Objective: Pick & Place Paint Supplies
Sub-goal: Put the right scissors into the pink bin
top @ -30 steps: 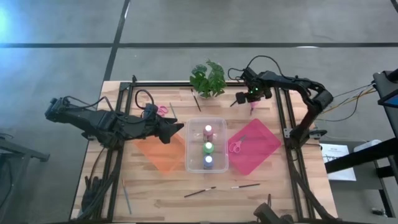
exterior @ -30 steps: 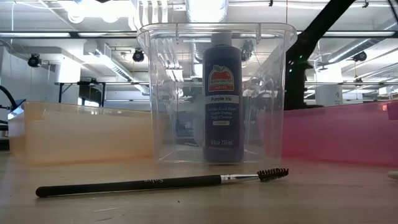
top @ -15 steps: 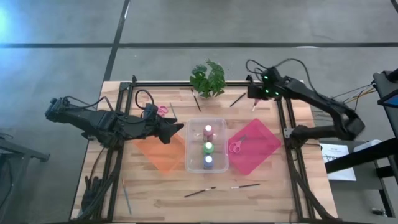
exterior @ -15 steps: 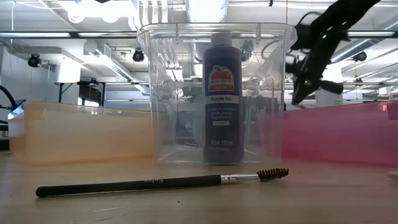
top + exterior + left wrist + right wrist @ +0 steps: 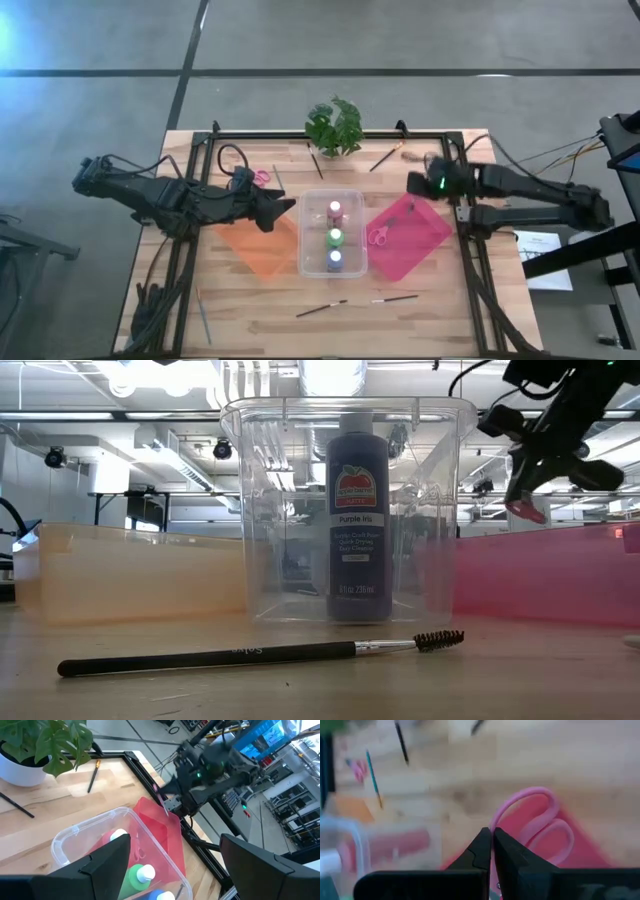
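Right gripper (image 5: 412, 184): right of centre in the high view, above the upper corner of the pink tray (image 5: 410, 232); fingers clenched on a small pair of pink-handled scissors (image 5: 535, 822), whose loops show just beyond the fingertips in the right wrist view.
Left gripper (image 5: 288, 205): left of centre in the high view, over the orange tray (image 5: 258, 247), just beside the bin; fingers spread wide, holding nothing.
Clear plastic bin (image 5: 308, 262): centre of the high view, between the two trays.
Paint bottles: pink bottle (image 5: 335, 212), green bottle (image 5: 335, 238) and blue bottle (image 5: 335, 260) stand upright in a row inside the bin.
Second pink scissors (image 5: 379, 235): lying in the pink tray.
Third pink scissors (image 5: 261, 177): on the wood, upper left of the bin.
Thin paintbrushes: two lie low in the high view below the bin (image 5: 321, 308), (image 5: 395, 298); two more near the top, either side of the leafy green plant (image 5: 335, 126).
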{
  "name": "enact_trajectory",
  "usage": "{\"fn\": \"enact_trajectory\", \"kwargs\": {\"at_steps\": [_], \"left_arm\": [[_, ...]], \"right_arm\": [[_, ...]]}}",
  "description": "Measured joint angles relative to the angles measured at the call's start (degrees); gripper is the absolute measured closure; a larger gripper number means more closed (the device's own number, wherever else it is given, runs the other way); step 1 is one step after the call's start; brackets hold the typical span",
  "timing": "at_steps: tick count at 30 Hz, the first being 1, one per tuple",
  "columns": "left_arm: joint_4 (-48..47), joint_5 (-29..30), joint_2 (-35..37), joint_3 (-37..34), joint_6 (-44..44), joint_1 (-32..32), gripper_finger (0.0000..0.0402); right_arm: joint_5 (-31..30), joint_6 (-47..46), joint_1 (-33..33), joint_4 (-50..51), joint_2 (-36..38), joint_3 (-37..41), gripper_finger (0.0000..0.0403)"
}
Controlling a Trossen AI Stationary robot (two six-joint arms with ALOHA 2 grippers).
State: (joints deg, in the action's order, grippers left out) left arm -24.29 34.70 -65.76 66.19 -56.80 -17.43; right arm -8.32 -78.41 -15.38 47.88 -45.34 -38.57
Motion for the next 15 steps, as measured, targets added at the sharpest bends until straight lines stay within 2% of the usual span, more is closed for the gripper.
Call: {"fn": "enact_trajectory", "kwargs": {"at_steps": [5,8,12,15], "left_arm": [[0.0,-1.1,0.0,0.0,1.0,0.0,0.0085],[0.0,-1.7,0.0,0.0,1.2,0.0,0.0085],[0.0,-2.2,0.0,0.0,1.5,-0.2,0.0085],[0.0,-2.8,0.0,0.0,1.5,-0.2,0.0085]], "right_arm": [[-5.8,-14.9,13.8,-0.1,-3.8,2.1,0.0395],[-7.2,-22.3,20.3,-0.1,-7.6,2.6,0.0395],[-8.5,-29.9,25.7,-1.3,-12.5,2.6,0.0395],[-8.6,-31.4,27.0,-3.3,-15.2,2.6,0.0395]]}}
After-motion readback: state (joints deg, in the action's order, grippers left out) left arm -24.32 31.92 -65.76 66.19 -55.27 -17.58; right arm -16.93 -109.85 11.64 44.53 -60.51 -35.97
